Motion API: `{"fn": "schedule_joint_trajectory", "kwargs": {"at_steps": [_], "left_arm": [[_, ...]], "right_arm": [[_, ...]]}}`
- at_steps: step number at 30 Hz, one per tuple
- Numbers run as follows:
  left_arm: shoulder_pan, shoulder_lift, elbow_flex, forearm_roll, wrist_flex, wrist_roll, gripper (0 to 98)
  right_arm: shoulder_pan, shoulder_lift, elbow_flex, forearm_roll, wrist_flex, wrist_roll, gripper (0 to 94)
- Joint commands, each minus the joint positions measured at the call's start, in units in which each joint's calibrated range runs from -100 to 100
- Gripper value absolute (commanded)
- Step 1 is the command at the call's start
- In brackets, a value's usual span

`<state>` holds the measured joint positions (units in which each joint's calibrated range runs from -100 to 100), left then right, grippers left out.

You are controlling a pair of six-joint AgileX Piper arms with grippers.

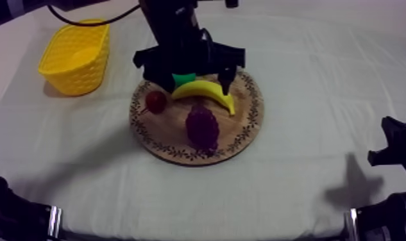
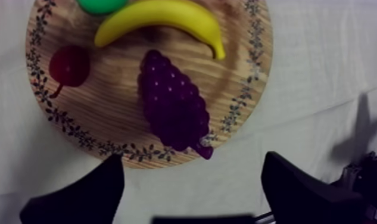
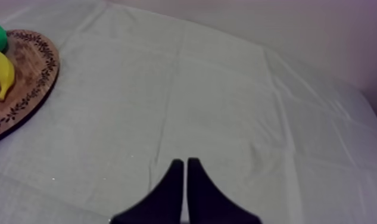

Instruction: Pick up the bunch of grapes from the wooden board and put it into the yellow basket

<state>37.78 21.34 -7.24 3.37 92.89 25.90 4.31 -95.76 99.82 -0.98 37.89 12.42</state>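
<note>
Top view: purple bunch of grapes (image 1: 202, 127)

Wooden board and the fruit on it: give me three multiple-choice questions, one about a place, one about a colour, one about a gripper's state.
1. Where does the bunch of grapes lie?
A in the yellow basket
B on the wooden board
C held up in the air

2. What colour is the small fruit beside the grapes?
A red
B blue
C white

3. The left gripper is:
A shut on the grapes
B shut on nothing
C open

Answers:
1 B: the grapes rest on the board's wood, and the yellow basket stands apart from the board.
2 A: both the top and left wrist views show it red.
3 C: its fingers stand wide apart with nothing between them.
</note>
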Motion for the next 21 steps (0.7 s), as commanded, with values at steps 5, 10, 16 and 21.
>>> {"fn": "schedule_joint_trajectory", "kwargs": {"at_steps": [5,10,16,21], "left_arm": [[-0.03,3.06,1.91,0.66,-1.32,0.14,84.7],[-0.13,6.55,2.55,1.37,-2.74,0.04,87.4],[-0.29,10.41,2.55,2.27,-4.23,-0.26,90.3],[-0.27,13.02,1.8,2.77,-4.93,-0.45,91.0]], "right_arm": [[-0.02,0.0,-0.04,0.03,0.02,0.01,0.3],[-0.02,0.0,-0.04,0.03,0.02,0.01,0.3],[-0.02,0.0,-0.04,0.03,0.02,0.01,0.3],[-0.02,0.0,-0.04,0.03,0.02,0.01,0.3]]}}
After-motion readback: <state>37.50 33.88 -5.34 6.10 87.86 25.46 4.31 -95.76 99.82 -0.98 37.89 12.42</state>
